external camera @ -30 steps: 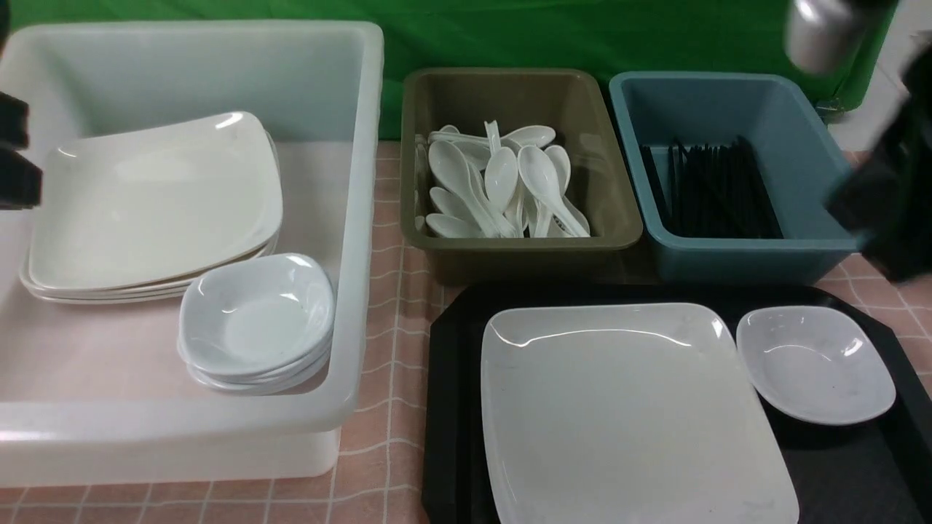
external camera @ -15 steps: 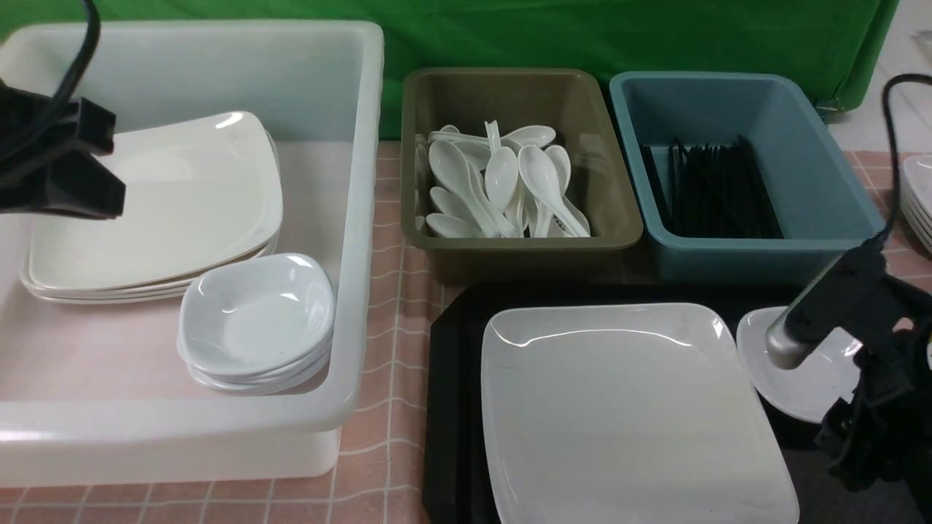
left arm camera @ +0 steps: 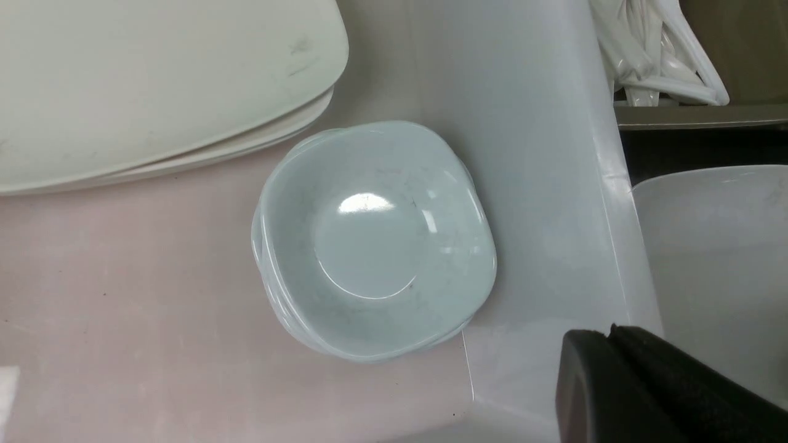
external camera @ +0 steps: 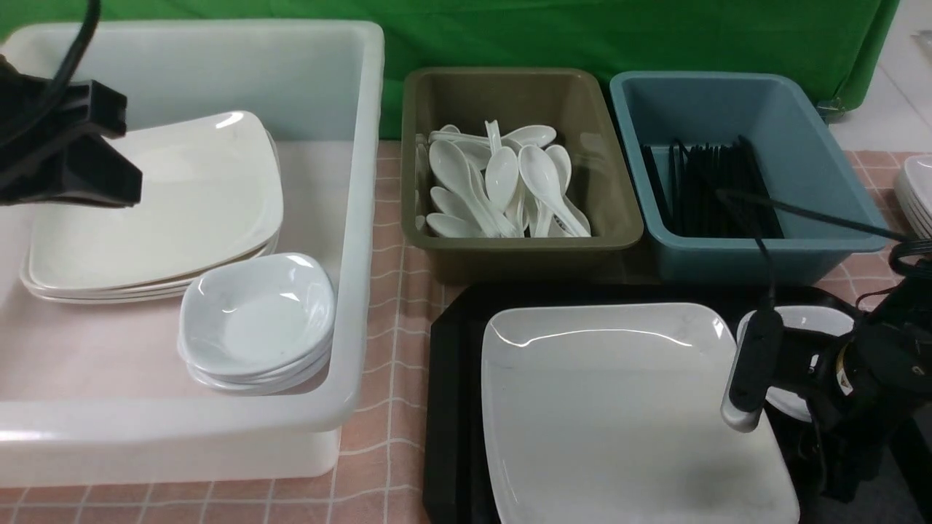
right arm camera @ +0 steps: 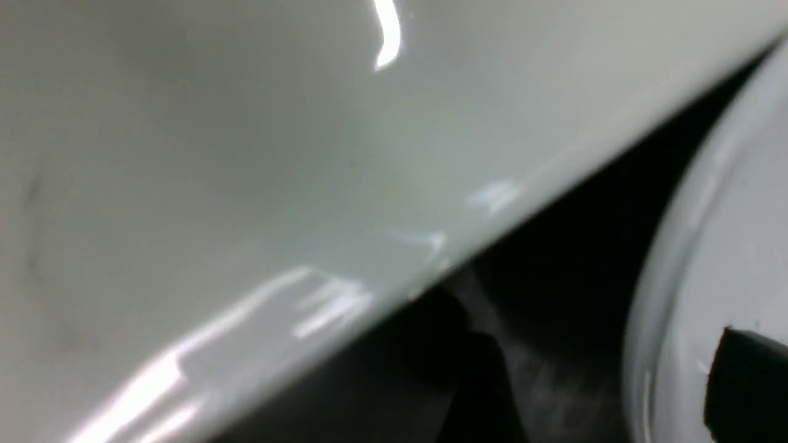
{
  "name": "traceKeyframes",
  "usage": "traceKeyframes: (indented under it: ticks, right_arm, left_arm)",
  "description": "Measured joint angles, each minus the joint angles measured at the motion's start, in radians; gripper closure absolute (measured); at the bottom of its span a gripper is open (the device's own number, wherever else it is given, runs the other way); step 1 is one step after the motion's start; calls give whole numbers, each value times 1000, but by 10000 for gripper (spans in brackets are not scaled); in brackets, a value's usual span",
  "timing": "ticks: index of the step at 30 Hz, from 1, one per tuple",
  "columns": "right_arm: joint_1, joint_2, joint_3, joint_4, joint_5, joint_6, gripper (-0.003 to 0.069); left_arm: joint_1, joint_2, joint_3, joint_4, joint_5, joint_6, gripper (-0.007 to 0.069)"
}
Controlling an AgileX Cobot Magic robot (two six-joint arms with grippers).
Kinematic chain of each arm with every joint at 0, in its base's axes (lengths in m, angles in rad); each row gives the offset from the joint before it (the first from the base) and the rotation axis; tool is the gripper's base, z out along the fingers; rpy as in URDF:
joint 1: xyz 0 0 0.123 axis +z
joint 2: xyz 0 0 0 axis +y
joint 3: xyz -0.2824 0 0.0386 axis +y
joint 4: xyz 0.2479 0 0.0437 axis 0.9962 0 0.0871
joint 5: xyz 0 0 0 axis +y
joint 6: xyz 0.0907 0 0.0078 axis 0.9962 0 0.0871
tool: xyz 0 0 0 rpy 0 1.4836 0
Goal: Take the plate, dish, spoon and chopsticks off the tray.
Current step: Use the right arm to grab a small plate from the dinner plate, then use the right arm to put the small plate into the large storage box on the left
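The large white plate (external camera: 626,407) lies on the black tray (external camera: 455,378), with the small white dish (external camera: 812,319) to its right on the same tray. My right arm (external camera: 866,364) is down low over the gap between them and hides much of the dish. My right gripper (right arm camera: 606,381) is open: one finger hangs over the dish (right arm camera: 726,203), the other over the tray beside the plate's rim (right arm camera: 246,154). My left gripper (left arm camera: 609,337) is shut and empty, above the white tub (external camera: 360,218). No spoon or chopsticks show on the tray.
The white tub holds stacked plates (external camera: 153,204) and stacked small dishes (external camera: 255,320). Behind the tray, an olive tub (external camera: 520,247) holds several white spoons and a blue tub (external camera: 757,255) holds black sticks. More white dishes (external camera: 919,193) are stacked at the far right.
My right arm swung down from the upper right to the tray between plate and dish, and its jaws opened. My left gripper moved in from the left edge over the tub.
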Motion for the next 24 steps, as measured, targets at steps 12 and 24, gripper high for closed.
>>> traceKeyframes:
  ticks: [12,24]
  right_arm:
    - [33,-32,-7,-47,-42,67,552]
    - [271,-395,-207,229,290,223,585]
  left_arm:
    - [0,0,0,-4,0,0,619]
    - [0,0,0,-4,-5,-7,619]
